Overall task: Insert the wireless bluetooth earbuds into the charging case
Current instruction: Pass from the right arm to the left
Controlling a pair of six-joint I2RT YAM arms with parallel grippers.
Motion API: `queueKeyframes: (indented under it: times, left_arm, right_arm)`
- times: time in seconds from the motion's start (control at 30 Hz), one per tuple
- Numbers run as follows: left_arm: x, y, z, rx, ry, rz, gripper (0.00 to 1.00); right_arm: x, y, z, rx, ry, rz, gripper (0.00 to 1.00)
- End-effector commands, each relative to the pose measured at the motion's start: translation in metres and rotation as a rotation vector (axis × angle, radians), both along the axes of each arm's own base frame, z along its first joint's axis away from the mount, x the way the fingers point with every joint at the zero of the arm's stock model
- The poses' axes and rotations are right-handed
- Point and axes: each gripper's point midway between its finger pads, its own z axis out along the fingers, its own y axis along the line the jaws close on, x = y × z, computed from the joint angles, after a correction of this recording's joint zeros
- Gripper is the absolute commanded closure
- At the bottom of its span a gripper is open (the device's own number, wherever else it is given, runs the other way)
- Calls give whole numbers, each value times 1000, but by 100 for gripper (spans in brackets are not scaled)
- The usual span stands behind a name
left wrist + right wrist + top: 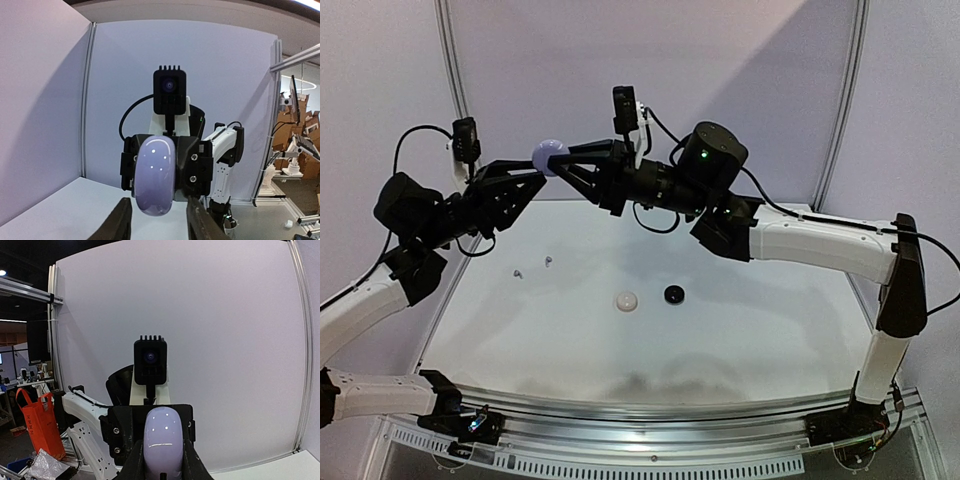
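A lavender round charging case [548, 155] hangs high above the table between both arms. My right gripper [563, 160] is shut on it; in the right wrist view the case [162, 440] fills the gap between the fingers [136, 462]. My left gripper [533, 172] faces it from the left. In the left wrist view the case [155, 175] stands edge-on between my left fingers [121, 220], with a gap on each side, so the left gripper [159, 216] is open. Two tiny earbuds [519, 271] [548, 261] lie on the table at the left.
A white puck [625, 301] and a black puck [673, 293] lie near the middle of the white table [740, 340]. White booth walls stand behind and to the sides. An orange bag [37, 425] and clutter sit beyond the table's left side.
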Motion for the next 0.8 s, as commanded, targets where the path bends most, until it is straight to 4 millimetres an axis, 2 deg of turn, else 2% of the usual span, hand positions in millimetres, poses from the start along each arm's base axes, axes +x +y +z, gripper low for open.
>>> queueKeyframes:
  times: [0.0,0.2,0.43,0.47,0.6,0.63,0.7,0.77]
  left_arm:
    - [-5,-5,8,-1,-36,-21,64]
    - [-6,-6,9,2,-44,-26,73]
    - [-7,-6,8,7,-51,-27,100]
    - [-8,-6,8,9,-55,-28,100]
    - [-13,-6,2,42,-81,-28,100]
    - [-13,-6,-1,62,-96,-24,100]
    - [-13,-7,-15,132,-135,-1,100]
    - [-9,-8,-36,245,-186,39,100]
  right_arm:
    - [-4,4,2,-4,1,31,100]
    - [-6,7,-2,-28,0,48,100]
    - [-6,8,-5,-43,3,49,100]
    - [-5,8,-6,-47,1,43,92]
    - [-6,7,-16,-101,-2,30,47]
    - [-6,5,-20,-124,-8,23,40]
    - [-4,-1,-24,-169,-29,-6,34]
    - [-3,-10,-28,-223,-42,-30,31]
